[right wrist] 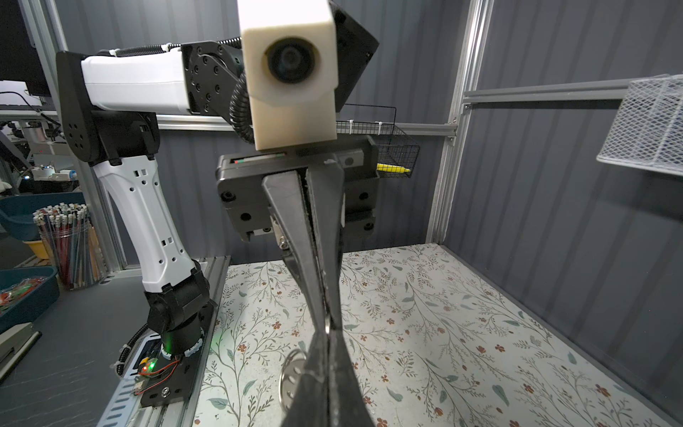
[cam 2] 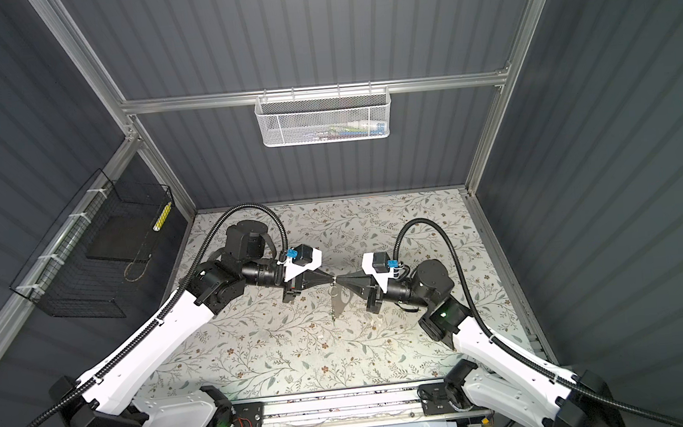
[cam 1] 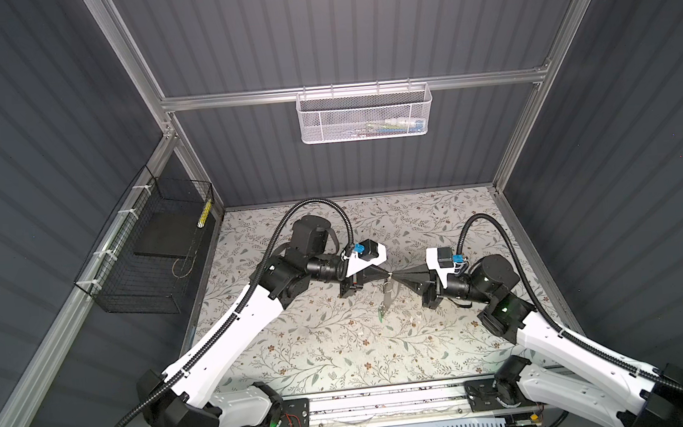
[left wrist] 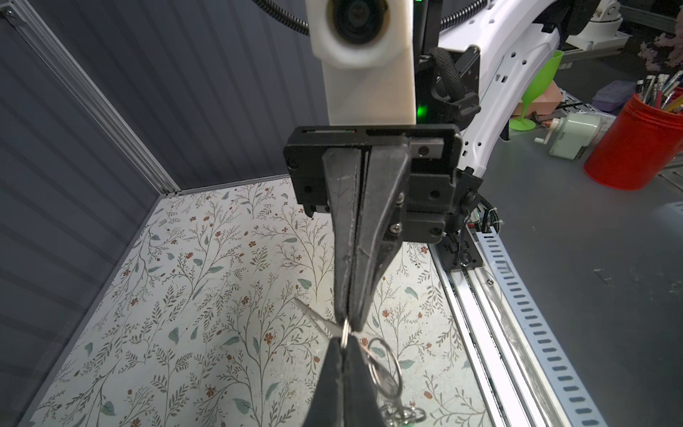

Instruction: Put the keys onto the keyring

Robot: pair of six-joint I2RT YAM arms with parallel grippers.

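Left gripper (cam 1: 385, 275) and right gripper (cam 1: 397, 277) both clamped on the keyring (left wrist: 345, 334), tip to tip; key (cam 1: 387, 296) apparently dangling below. Thin, stiff, slick, light wire: pinch across its flat.

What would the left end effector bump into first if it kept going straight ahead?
The right end effector, tip to tip with it; only the keyring, apparently pinched by both, lies between.

The right gripper (right wrist: 330, 335) and the left gripper (right wrist: 329, 318) meet tip to tip above the flowered table (right wrist: 443, 332), both pairs of jaws pinched together on the thin keyring (right wrist: 328, 326). Just beside the right gripper shows a round metal piece (right wrist: 292, 373), perhaps a key's head.
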